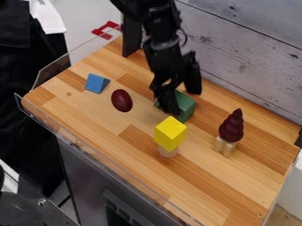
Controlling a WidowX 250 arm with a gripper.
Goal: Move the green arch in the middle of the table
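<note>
The black gripper (pixel 178 95) hangs down over the back middle of the wooden table, right at the green arch (pixel 186 107). It covers the left part of the arch, and the right part shows clearly on its other side. Whether it holds the arch or is only around it, I cannot tell. The wooden table (pixel 200 176) runs from the upper left to the lower right.
Just in front of the arch, a yellow block (pixel 170 133) stands on a round wooden piece (pixel 167 152). A dark red swirled cone (pixel 231 126) tops a pale wooden piece (pixel 224 146) to the right. Leftward lie a dark red egg shape (pixel 121 100) and a blue triangular block (pixel 96 83).
</note>
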